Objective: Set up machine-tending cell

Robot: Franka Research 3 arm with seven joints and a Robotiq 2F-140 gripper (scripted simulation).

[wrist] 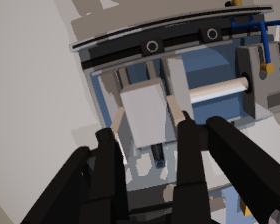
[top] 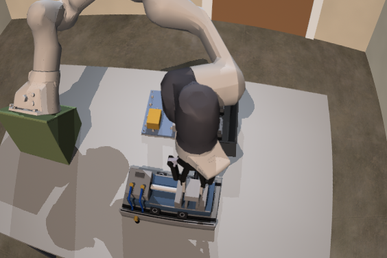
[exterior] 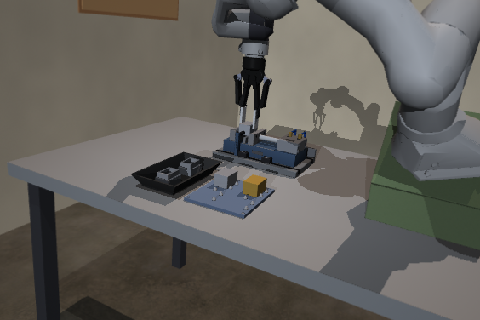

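Observation:
My gripper (top: 192,182) reaches straight down into the vise (top: 171,193) and is shut on a grey aluminium blank (top: 192,190). The blank sits in the vise's opening, at the end away from the blue hoses (top: 135,191). In the wrist view the blank (wrist: 147,117) lies between my two black fingers; I cannot tell whether it rests on the low bars. From the side, the fingers (exterior: 248,122) hold the blank (exterior: 244,128) at jaw height. A second aluminium blank (exterior: 225,179) and a brass blank (exterior: 254,185) stand on the infeed plate (exterior: 230,198).
The black outfeed tray (exterior: 176,172) beside the infeed plate holds two grey finished parts (exterior: 169,174) (exterior: 190,165), pockets up. My arm hides most of the tray in the overhead view. The green robot pedestal (top: 41,132) stands at the table's left.

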